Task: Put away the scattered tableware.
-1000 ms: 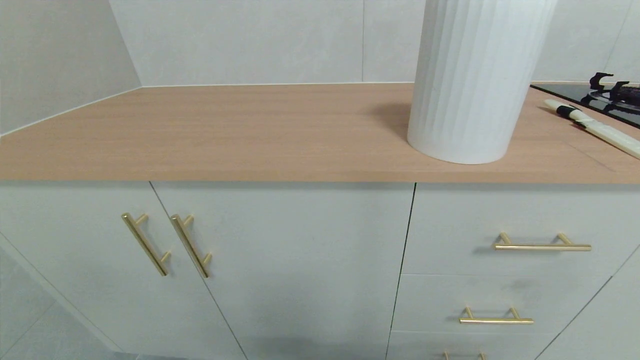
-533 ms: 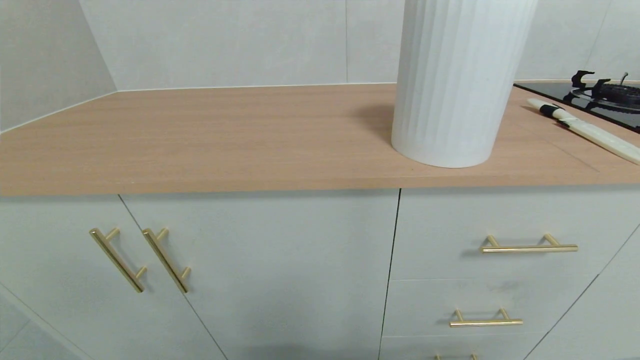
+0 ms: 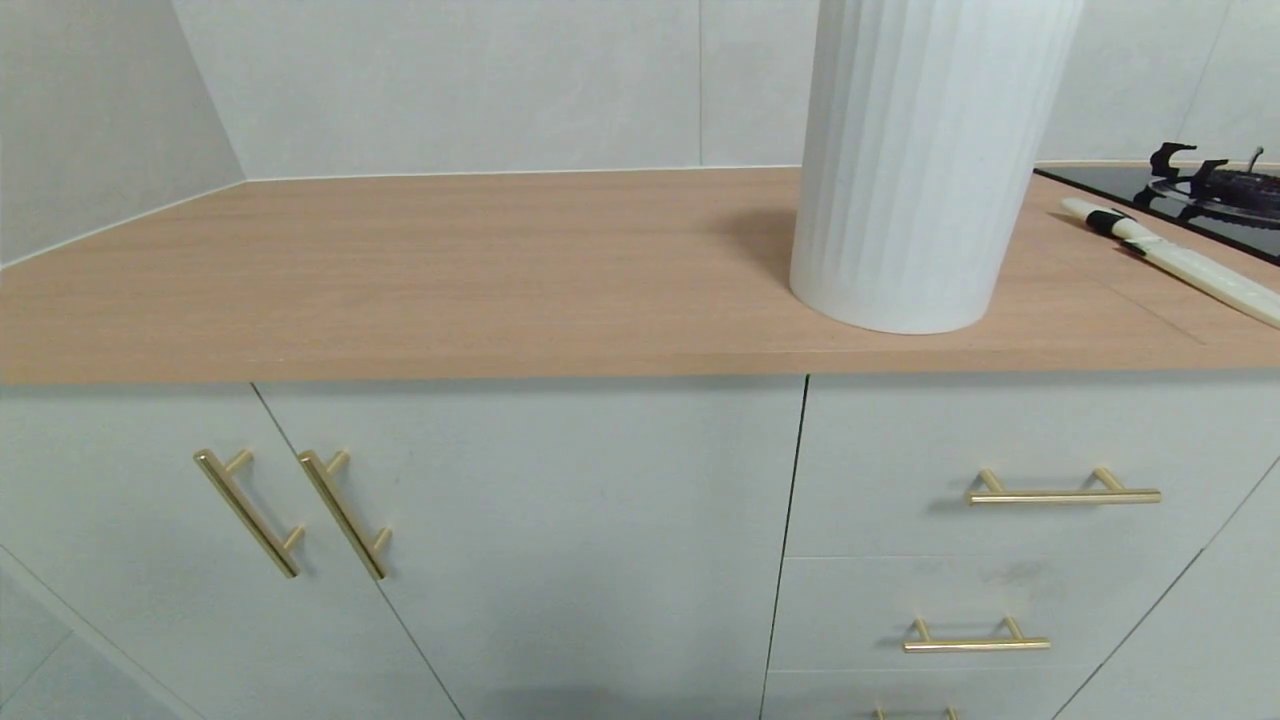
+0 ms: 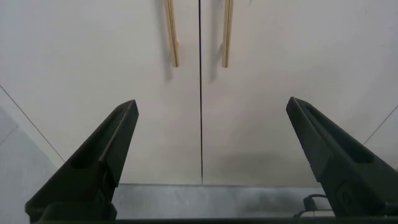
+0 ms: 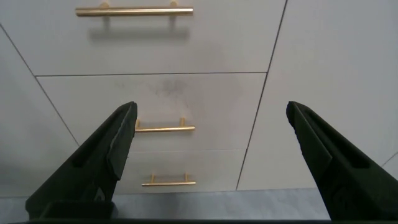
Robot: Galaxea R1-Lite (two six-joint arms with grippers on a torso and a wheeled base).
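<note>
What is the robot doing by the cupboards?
Nothing is being held right now. The robot faces a kitchen counter with both grippers open and low. The left gripper points at two cupboard doors with gold handles; the right gripper points at the drawers. On the counter stands a tall white holder, and what looks like a knife lies between it and the stove. That knife has not been put away yet.

Wooden worktop above white cabinet doors, gold handles; drawers rightward; black hob at far right.
</note>
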